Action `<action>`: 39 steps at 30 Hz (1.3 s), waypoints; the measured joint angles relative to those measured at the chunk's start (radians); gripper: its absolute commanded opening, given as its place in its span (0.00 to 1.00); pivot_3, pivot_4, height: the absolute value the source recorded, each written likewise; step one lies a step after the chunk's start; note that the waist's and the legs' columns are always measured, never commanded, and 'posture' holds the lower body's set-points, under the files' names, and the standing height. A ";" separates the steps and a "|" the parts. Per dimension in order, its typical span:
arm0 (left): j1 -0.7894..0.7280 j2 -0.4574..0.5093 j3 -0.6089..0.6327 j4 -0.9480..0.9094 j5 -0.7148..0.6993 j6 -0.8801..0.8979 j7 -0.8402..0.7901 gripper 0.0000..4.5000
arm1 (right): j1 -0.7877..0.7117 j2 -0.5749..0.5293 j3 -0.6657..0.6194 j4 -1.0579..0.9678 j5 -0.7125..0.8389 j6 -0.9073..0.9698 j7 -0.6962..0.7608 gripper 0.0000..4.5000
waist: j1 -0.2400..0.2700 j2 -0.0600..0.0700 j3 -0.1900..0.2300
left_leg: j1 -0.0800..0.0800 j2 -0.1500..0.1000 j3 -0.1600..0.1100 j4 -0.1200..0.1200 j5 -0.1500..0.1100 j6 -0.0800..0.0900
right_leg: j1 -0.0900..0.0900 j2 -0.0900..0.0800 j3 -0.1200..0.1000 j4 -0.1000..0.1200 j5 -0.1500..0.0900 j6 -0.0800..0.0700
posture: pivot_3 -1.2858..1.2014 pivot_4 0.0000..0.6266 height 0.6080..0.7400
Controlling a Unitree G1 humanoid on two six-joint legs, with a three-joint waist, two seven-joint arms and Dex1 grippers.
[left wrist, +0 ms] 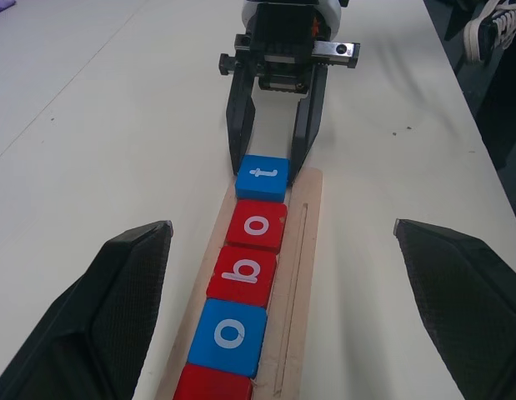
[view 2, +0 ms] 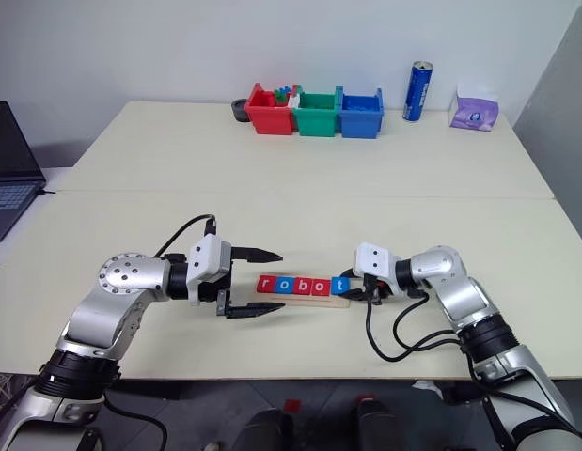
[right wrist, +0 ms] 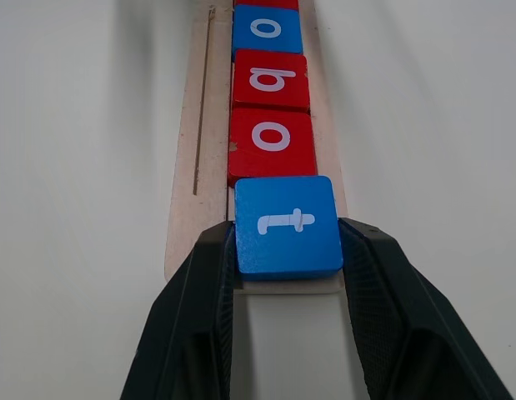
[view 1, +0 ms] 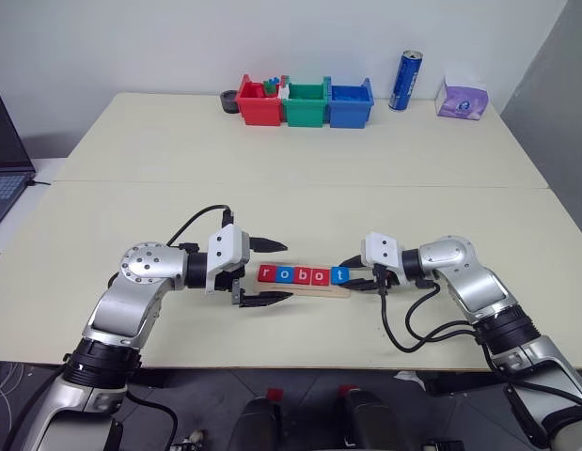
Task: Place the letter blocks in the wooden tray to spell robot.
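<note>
The wooden tray [view 1: 309, 291] lies near the table's front edge. Five letter blocks stand in a row on it: red r [view 1: 266, 273], blue o [view 1: 284, 274], red b [view 1: 302, 275], red o [view 1: 320, 276] and blue t [right wrist: 288, 225]. My right gripper [view 1: 347, 274] is shut on the blue t at the tray's right end, one finger on each side of it. At the tray's left end my left gripper [view 1: 287, 271] stands wide open, its fingers [left wrist: 116, 317] astride the strip and touching nothing.
Red [view 1: 258, 103], green [view 1: 306, 105] and blue [view 1: 351, 105] plastic bins stand at the table's far edge. A blue can [view 1: 405, 81] and a purple tissue box [view 1: 462, 98] are to their right. A laptop [view 1: 4, 160] sits far left.
</note>
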 measured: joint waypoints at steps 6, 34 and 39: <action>-0.011 -0.001 -0.001 0.001 0.000 0.000 0.000 1.00 | 0.000 0.000 0.000 -0.004 0.004 0.016 0.017 0.32 | 0.000 0.000 0.000 | 0.000 0.000 0.000 0.000 0.000 0.000 | 0.000 0.000 0.000 0.000 0.000 0.000 | 0.52 0.24 1.00; -0.025 -0.012 -0.013 0.014 0.002 -0.003 -0.002 1.00 | -0.004 -0.059 -0.113 -0.016 0.100 0.148 0.018 0.55 | -0.001 0.000 0.000 | 0.000 0.000 0.000 0.000 0.000 0.000 | 0.000 0.000 0.000 0.000 0.000 0.000 | 0.52 0.24 1.00; -0.029 -0.015 -0.013 0.023 0.002 -0.003 -0.002 1.00 | 0.021 -0.043 -0.088 -0.010 0.076 0.097 0.011 0.14 | -0.001 0.000 0.000 | 0.000 0.000 0.000 0.000 0.000 0.000 | 0.000 0.000 0.000 0.000 0.000 0.000 | 0.52 0.24 1.00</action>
